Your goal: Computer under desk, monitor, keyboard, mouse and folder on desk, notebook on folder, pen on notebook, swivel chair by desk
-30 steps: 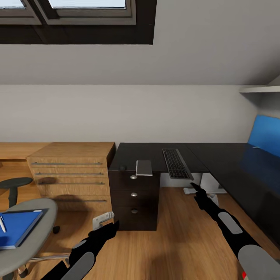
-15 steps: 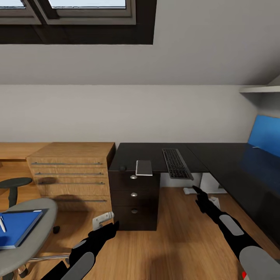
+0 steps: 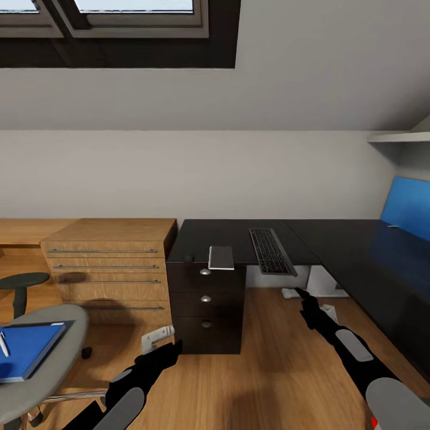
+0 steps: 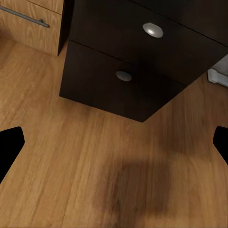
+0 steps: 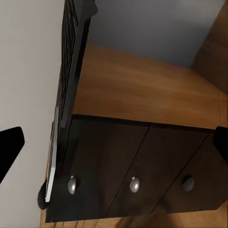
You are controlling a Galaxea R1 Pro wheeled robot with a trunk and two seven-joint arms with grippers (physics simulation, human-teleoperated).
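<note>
Against the picture of a second ago, the room and camera are unchanged. Only the right gripper [image 3: 300, 294] has shifted, a little lower and to the right, and now sits over the floor below the keyboard [image 3: 272, 251]. The left gripper [image 3: 173, 345] is where it was.

At far left the swivel chair [image 3: 57, 352] carries the blue folder [image 3: 27, 349] on its grey seat, with the pen [image 3: 5, 344] lying across the folder's left part and a dark edge, probably a shadow [image 3: 67, 325], showing along the folder's far side. Folder and pen lie well to the left of the left gripper, apart from it.

The left gripper hangs low over the wood floor [image 4: 95, 161] in front of the desk's black drawer unit [image 3: 206, 304]. In the left wrist view its fingertips [image 4: 9, 147] stand wide apart at the frame edges, nothing between them.

On the desk [image 3: 334, 239], a small dark mouse [image 3: 189, 258] sits at the left front corner. Just beside it a grey flat thing [image 3: 221, 257] overhangs the front edge, and the keyboard overhangs it further right.

The right gripper points toward the desk from below the keyboard, not touching it. Its fingertips [image 5: 10, 142] are likewise spread, empty, with the drawer knobs [image 5: 135, 184] and the keyboard's edge [image 5: 71, 57] ahead.
</note>
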